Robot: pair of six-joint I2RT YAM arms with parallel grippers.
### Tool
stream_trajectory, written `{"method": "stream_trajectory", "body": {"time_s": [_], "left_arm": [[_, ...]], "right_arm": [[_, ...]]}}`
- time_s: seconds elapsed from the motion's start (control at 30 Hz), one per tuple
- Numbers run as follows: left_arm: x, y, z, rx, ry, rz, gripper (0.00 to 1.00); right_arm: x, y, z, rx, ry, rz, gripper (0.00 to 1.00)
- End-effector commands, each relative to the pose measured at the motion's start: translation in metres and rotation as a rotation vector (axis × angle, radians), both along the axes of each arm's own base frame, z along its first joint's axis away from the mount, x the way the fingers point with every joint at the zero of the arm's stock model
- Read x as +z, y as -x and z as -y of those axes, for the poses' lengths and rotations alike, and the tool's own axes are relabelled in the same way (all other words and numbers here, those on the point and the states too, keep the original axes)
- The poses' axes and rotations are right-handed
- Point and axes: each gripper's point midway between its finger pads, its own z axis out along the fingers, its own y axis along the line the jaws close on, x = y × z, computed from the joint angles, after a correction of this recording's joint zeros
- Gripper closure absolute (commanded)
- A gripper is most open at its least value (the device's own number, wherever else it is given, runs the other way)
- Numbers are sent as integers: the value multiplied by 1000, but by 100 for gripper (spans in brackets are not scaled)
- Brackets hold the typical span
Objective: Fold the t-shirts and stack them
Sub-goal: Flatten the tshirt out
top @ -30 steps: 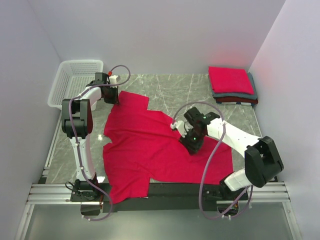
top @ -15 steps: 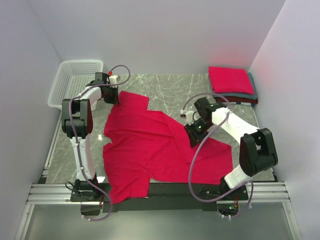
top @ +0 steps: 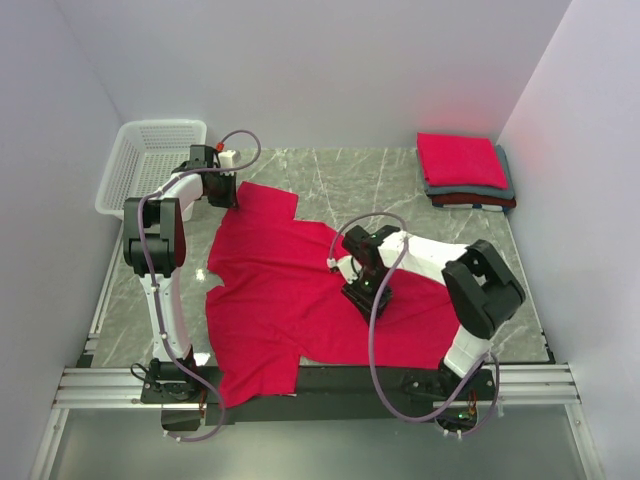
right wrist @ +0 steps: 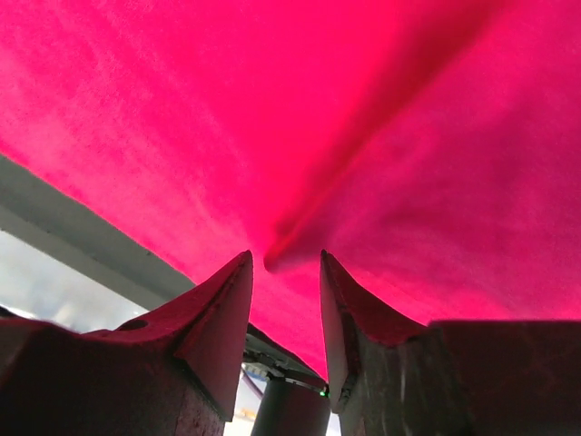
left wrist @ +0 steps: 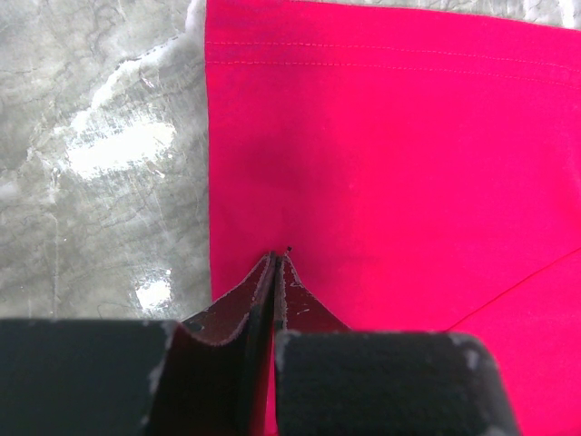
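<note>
Red t-shirt spread, one; folded t-shirts stacked, three; left fingers pressed together, right fingers spread.

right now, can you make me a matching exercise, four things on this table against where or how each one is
Things:
1. basket
2. stack
3. left gripper
4. right gripper

Place or state:
a. open, over a raised ridge in the shirt
b. far left corner of the table
c. far right corner of the table
d. shut, at the shirt's far left corner

Pairs: 1-b, 2-c, 3-d, 4-a
</note>
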Motion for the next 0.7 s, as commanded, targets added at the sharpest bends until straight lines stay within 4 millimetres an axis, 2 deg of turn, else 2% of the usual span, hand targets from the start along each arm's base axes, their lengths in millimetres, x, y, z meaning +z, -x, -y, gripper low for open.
{"method": "stream_trajectory", "body": {"time_s": [0.0,0.1,0.17,0.2,0.23,0.27,0.37,0.4,0.5,0.6,0.67], "left_arm": [[-51,30,-19,30,-73,-159,91],[-52,29,-20,28,-77,-161,91],[-51,30,-20,28,-79,-159,91],[-51,30,-20,29,-80,-158,91],[-52,30,-21,29,-82,-159,91],[-52,30,-20,26,-82,-162,91],[-53,30,-21,27,-81,-163,92],[-53,30,-21,28,-82,-162,92],[-53,30,-21,27,-84,-161,97],[-52,28,-23,29,-92,-154,99],[-52,27,-24,30,-98,-151,100]], "right_arm": [[-6,-4,-6,17,34,32,57],[-10,-7,-9,23,52,37,57],[-11,-9,-7,18,71,47,62],[-12,-9,-5,19,77,48,65],[-10,-11,-5,17,77,56,75],[-9,-12,-3,14,85,68,79],[2,-19,2,12,91,112,96],[7,-26,5,10,102,147,100],[28,-52,20,-19,116,244,100],[50,-92,53,-78,166,347,100],[54,-115,77,-91,224,380,100]]}}
